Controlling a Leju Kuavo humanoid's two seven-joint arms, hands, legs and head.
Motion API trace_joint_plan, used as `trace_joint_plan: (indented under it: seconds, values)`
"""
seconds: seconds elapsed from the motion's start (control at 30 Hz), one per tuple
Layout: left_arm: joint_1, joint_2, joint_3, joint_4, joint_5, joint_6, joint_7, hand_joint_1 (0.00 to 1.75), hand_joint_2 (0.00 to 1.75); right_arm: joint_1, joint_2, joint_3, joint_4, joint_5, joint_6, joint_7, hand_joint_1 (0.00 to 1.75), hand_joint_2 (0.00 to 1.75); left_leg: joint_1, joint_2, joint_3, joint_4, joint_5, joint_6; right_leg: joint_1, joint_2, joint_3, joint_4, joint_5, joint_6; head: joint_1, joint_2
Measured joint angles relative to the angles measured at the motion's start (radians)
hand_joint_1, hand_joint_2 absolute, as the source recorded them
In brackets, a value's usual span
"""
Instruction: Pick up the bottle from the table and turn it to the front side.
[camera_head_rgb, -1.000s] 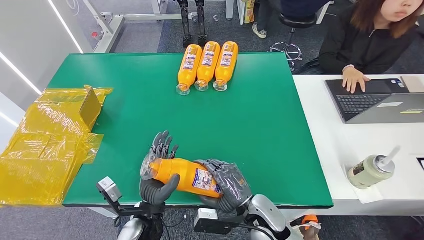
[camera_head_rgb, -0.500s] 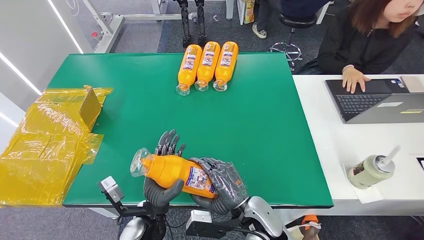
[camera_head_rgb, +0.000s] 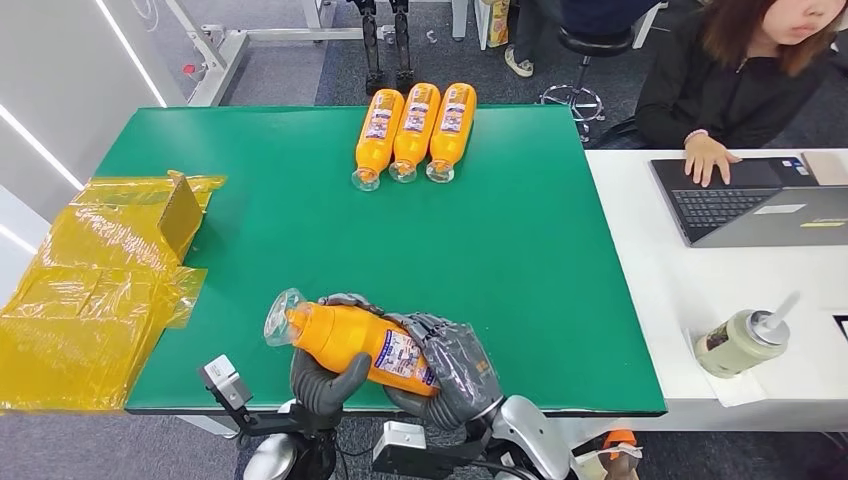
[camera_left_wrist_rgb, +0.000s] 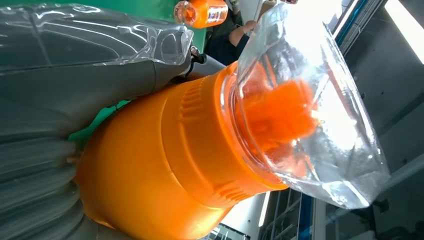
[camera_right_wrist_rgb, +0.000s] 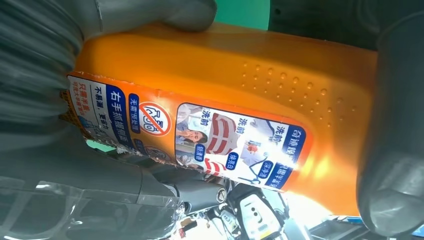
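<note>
Orange bottle (camera_head_rgb: 352, 343) held lying on its side above the worktop's (camera_head_rgb: 300, 220) near edge, left hand (camera_head_rgb: 322, 380) clamped under its neck end, right hand (camera_head_rgb: 452, 370) wrapped round its base, label (camera_right_wrist_rgb: 200, 137) facing up

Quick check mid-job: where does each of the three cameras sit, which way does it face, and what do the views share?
Head view: high on the body, looking forward and down at the green table; left hand and right hand hold the bottle.
Left wrist view: behind the left hand, facing the bottle's clear cap.
Right wrist view: behind the right hand, facing the bottle's label.
Shared: all show the held bottle.
</note>
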Motion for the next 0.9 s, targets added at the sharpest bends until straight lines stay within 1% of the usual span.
trace_joint_plan:
  seconds: [0.4, 0.43, 0.47, 0.53, 0.57, 0.6, 0.8, 0.9]
  values:
    - [-0.010, 0.001, -0.017, 0.013, 0.001, 0.003, -0.009, 1.75, 1.75, 0.031, 0.001, -0.013, -0.035, 0.050, 0.014, 0.028, 1.38, 1.75, 0.000, 0.000, 0.000, 0.000, 0.000, 0.000, 0.000, 0.000, 0.000, 0.000, 0.000, 0.000, 0.000, 0.000]
    - [-0.010, 0.001, -0.018, 0.013, 0.001, 0.002, -0.009, 1.75, 1.75, 0.033, 0.001, -0.014, -0.037, 0.050, 0.015, 0.028, 1.28, 1.75, 0.000, 0.000, 0.000, 0.000, 0.000, 0.000, 0.000, 0.000, 0.000, 0.000, 0.000, 0.000, 0.000, 0.000]
    - [-0.010, 0.001, -0.018, 0.013, 0.001, 0.002, -0.009, 1.75, 1.75, 0.034, 0.001, -0.015, -0.039, 0.051, 0.015, 0.029, 0.98, 1.75, 0.000, 0.000, 0.000, 0.000, 0.000, 0.000, 0.000, 0.000, 0.000, 0.000, 0.000, 0.000, 0.000, 0.000]
    - [-0.010, 0.001, -0.018, 0.013, 0.001, 0.001, -0.009, 1.75, 1.75, 0.036, 0.002, -0.016, -0.041, 0.052, 0.017, 0.031, 0.30, 1.75, 0.000, 0.000, 0.000, 0.000, 0.000, 0.000, 0.000, 0.000, 0.000, 0.000, 0.000, 0.000, 0.000, 0.000]
    - [-0.010, 0.001, -0.019, 0.013, 0.001, 0.001, -0.008, 1.75, 1.75, 0.037, 0.002, -0.016, -0.042, 0.054, 0.018, 0.033, 0.05, 1.75, 0.000, 0.001, 0.000, 0.000, 0.000, 0.000, 0.000, 0.000, 0.000, 0.000, 0.000, 0.000, 0.000, 0.000]
    - [-0.011, 0.000, -0.019, 0.013, 0.001, 0.001, -0.007, 1.75, 1.75, 0.040, 0.003, -0.016, -0.043, 0.058, 0.019, 0.035, 0.00, 1.75, 0.000, 0.001, 0.000, 0.000, 0.000, 0.000, 0.000, 0.000, 0.000, 0.000, 0.000, 0.000, 0.000, 0.000]
    - [-0.014, 0.000, -0.019, 0.013, -0.002, 0.007, 0.011, 1.75, 1.75, 0.060, 0.009, -0.023, -0.060, 0.087, -0.001, 0.045, 0.00, 1.75, 0.000, 0.001, 0.000, 0.000, 0.000, 0.000, 0.000, 0.000, 0.000, 0.000, 0.000, 0.000, 0.000, 0.000]
    - [-0.016, -0.001, -0.021, 0.013, -0.005, 0.008, 0.013, 1.75, 1.75, 0.077, 0.015, -0.030, -0.074, 0.098, -0.034, 0.039, 0.00, 1.75, 0.000, 0.001, 0.000, 0.000, 0.000, 0.000, 0.000, 0.000, 0.000, 0.000, 0.000, 0.000, 0.000, 0.000]
